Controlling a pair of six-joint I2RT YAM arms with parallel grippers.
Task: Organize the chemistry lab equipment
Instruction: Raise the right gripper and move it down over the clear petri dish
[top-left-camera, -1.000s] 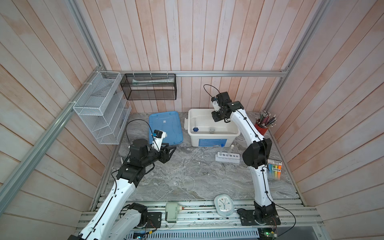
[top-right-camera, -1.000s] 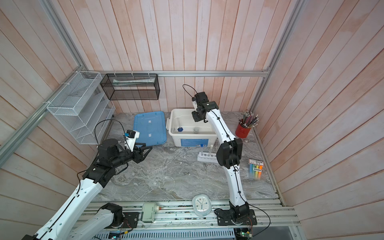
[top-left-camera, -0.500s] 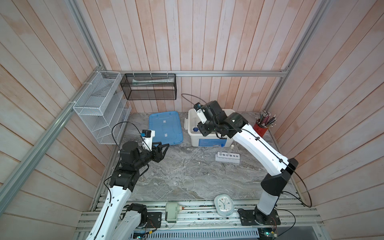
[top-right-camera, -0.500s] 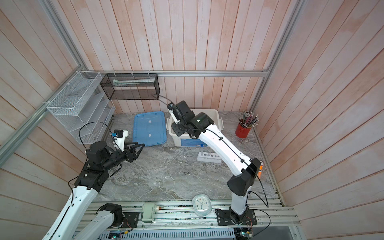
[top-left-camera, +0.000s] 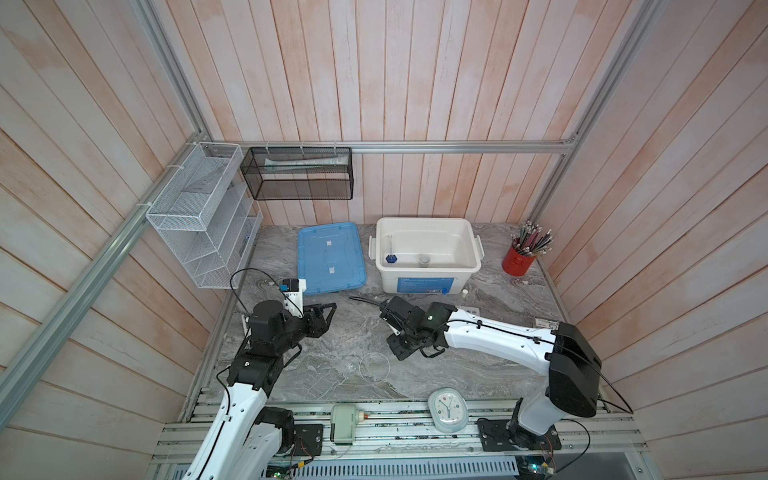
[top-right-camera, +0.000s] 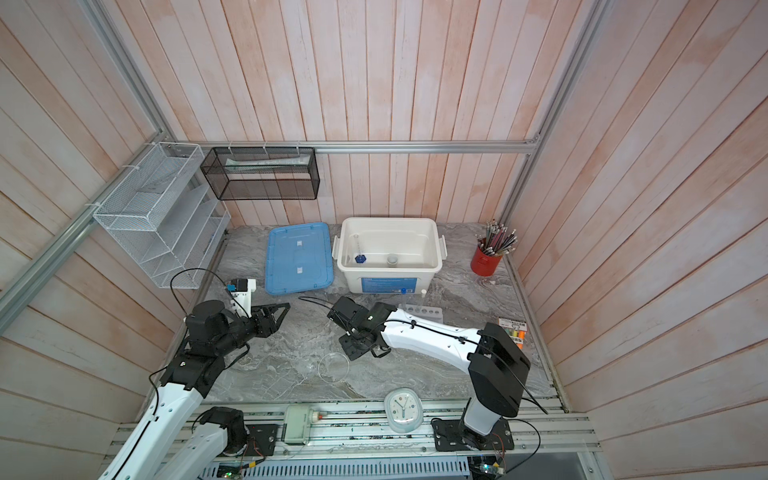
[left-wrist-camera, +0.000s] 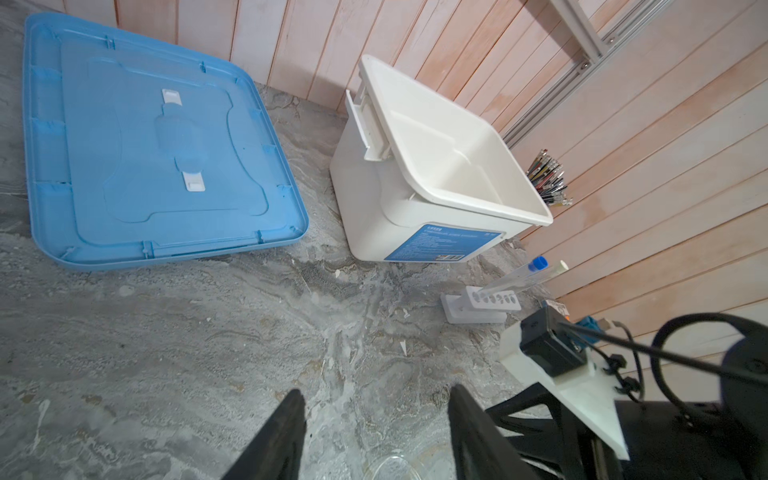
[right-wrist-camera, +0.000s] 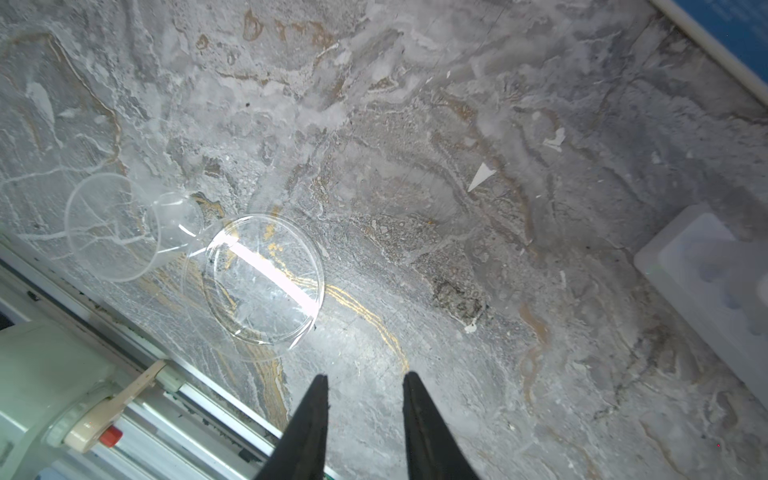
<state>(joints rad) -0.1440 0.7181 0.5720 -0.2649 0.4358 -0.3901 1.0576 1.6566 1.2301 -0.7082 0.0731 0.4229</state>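
Now — bin (top-left-camera: 424, 220): blue-based cylinder (top-left-camera: 391, 258), small bowl (top-left-camera: 424, 260) | left claw (left-wrist-camera: 376, 390) spread, empty | right claw (right-wrist-camera: 366, 375) likewise

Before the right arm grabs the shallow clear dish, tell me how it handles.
The clear dish looks thin, probably glass: likely light but breakable. Its low wall and glare suggest a slippery rim, little for the jaws to pinch. Lying flat on the table, it should slide, not roll.

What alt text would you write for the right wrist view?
The open, empty right pincer hangs over a grey marble table, near a clear round glass dish. Part of a white rack shows at the edge.
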